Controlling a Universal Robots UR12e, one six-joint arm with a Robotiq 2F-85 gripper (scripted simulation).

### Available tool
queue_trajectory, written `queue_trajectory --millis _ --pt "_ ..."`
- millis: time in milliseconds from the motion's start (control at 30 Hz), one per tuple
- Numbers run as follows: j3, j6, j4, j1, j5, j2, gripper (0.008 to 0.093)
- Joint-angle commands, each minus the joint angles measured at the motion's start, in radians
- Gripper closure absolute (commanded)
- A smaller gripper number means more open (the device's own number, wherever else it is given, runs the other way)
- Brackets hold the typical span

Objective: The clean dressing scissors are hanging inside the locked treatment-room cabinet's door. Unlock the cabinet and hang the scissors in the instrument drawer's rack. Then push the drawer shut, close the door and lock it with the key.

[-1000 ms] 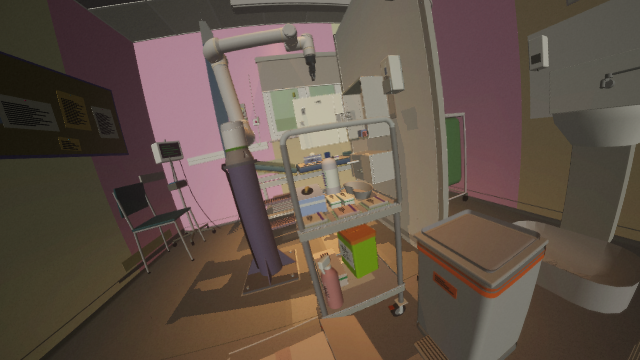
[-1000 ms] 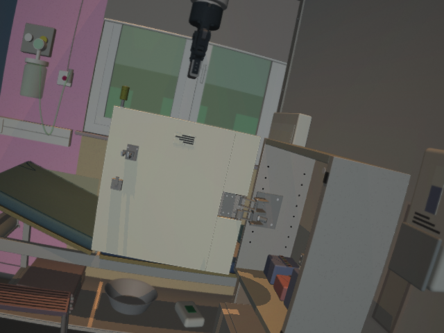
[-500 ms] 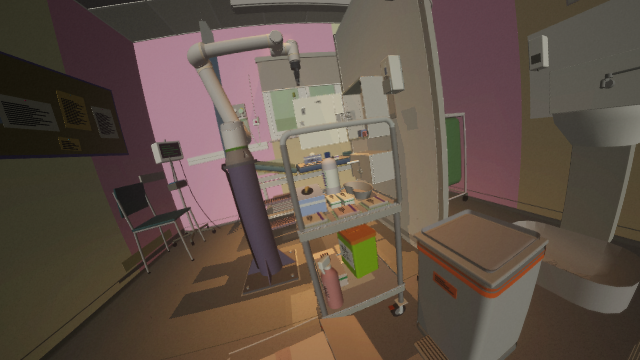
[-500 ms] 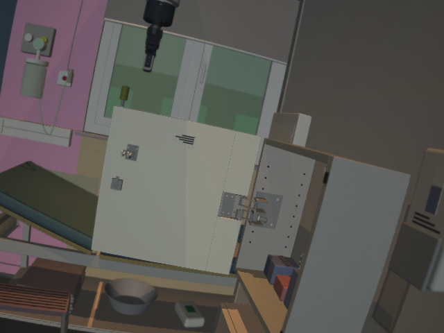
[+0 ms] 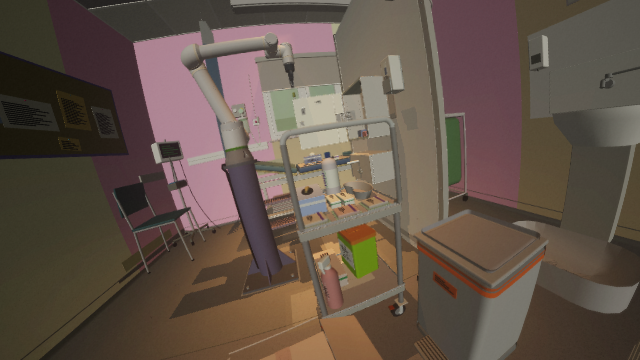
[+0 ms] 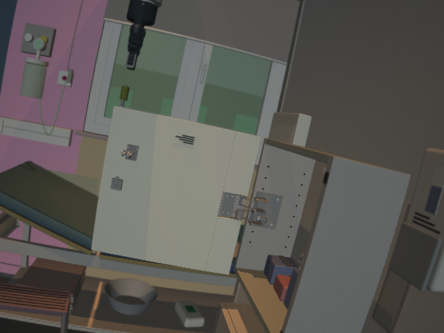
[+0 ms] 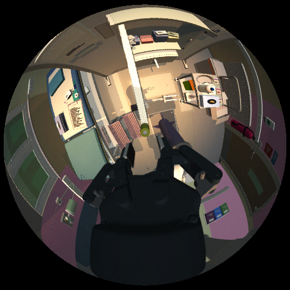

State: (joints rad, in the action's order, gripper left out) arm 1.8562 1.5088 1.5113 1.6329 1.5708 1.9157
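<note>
The scissors are not plainly visible; I cannot make them out on the door or in the cabinet. The cabinet door [image 6: 172,190] stands swung open, its pale face toward the second side camera, with a small peg bracket [image 6: 130,153] and a latch plate [image 6: 116,183] near its free edge. The key [image 6: 124,94], with an olive cylindrical head, sticks up at the door's top free corner. My gripper [image 6: 131,64] hangs above it, pointing down, open and empty. In the wrist camera the key head [image 7: 145,131] sits just ahead of the fingers [image 7: 146,154]. The cabinet body [image 6: 322,229] stands open to the right.
Behind the door is a green-paned window [image 6: 190,75] in the pink wall. A wheeled trolley [image 5: 345,210] with a bottle, bowl and boxes stands in front. A lidded bin [image 5: 477,280] sits to its right. An examination couch [image 6: 43,200] lies left of the door.
</note>
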Motion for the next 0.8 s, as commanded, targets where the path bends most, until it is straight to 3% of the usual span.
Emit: queue_trajectory --millis 0,200,367,767 --pt "-0.001 0.0 0.0 0.0 0.0 0.0 0.0534" --pt "0.007 -0.002 0.007 0.001 0.0 0.001 0.0534" --pt "0.081 -0.002 0.077 0.001 0.0 0.002 0.0534" --pt "0.089 -0.002 0.087 0.002 0.0 0.003 0.0534"
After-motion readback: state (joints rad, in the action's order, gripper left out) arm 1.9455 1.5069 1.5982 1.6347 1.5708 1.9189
